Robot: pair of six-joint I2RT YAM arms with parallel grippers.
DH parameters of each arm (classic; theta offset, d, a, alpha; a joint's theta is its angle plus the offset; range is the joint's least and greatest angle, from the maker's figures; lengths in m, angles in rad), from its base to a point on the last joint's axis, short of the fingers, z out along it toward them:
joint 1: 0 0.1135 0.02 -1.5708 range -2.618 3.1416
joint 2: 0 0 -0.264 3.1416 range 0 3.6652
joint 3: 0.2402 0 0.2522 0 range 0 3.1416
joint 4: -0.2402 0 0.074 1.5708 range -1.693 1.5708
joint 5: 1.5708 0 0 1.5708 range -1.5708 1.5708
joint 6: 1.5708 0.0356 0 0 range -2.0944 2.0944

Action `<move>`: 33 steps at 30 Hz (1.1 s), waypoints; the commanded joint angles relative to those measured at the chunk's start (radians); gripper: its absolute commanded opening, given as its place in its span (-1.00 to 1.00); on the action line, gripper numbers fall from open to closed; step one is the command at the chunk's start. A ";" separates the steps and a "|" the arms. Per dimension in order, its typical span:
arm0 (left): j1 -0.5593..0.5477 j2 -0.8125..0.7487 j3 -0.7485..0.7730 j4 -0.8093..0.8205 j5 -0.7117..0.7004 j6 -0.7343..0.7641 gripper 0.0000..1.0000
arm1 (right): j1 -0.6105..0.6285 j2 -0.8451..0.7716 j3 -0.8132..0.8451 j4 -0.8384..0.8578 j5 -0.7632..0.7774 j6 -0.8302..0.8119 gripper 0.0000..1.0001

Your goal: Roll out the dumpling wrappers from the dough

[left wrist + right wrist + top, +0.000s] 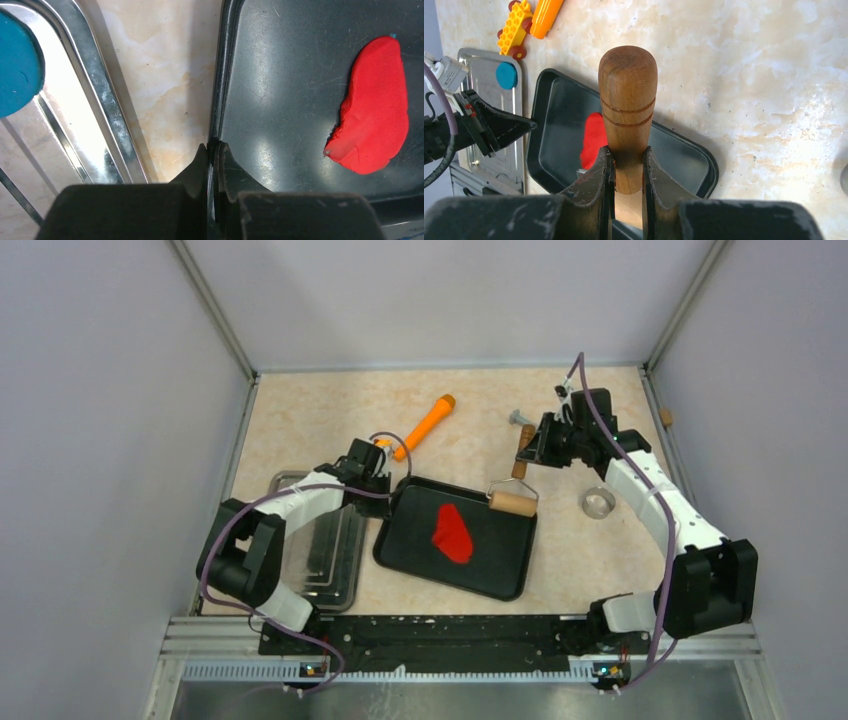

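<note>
Red dough (452, 532), a flat irregular sheet, lies near the middle of a black tray (500, 575), touching nothing else. The left gripper (214, 150) is clenched on the tray's left rim, one finger inside the wall and one outside, about midway along the rim in the overhead view. The right gripper (626, 157) grasps the lower part of the wooden handle of a small pastry roller (513, 503), its fingers pressed against both sides. The roller's pale drum hangs above the tray's far right corner, apart from the dough, and the handle slants away toward the back of the table. Just left of the black tray sits a steel tray (345, 565) holding a blue disc (15, 70). Beyond the trays lie an orange tool (425, 425) and a yellow toy brick with red wheels (515, 27). A small ring (598, 503) stands on the marble-patterned tabletop (300, 430) right of the black tray, beside the right arm
</note>
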 commanded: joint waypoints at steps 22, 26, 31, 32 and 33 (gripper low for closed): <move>0.024 0.112 0.082 0.114 0.032 -0.237 -1.00 | -0.008 0.038 0.094 0.007 0.108 0.045 -1.00; 0.030 0.101 0.111 0.078 0.074 -0.140 -0.31 | -0.007 0.034 0.104 0.010 0.113 0.067 -1.00; 0.033 -0.101 0.183 0.013 0.117 0.099 0.06 | -0.008 0.008 0.126 -0.006 0.131 0.114 -1.00; 0.026 -0.162 0.164 0.085 0.153 0.134 0.11 | -0.007 0.002 0.127 -0.011 0.139 0.126 -1.00; 0.004 -0.204 0.141 0.179 0.188 0.171 0.19 | -0.008 -0.007 0.128 -0.018 0.145 0.141 -1.00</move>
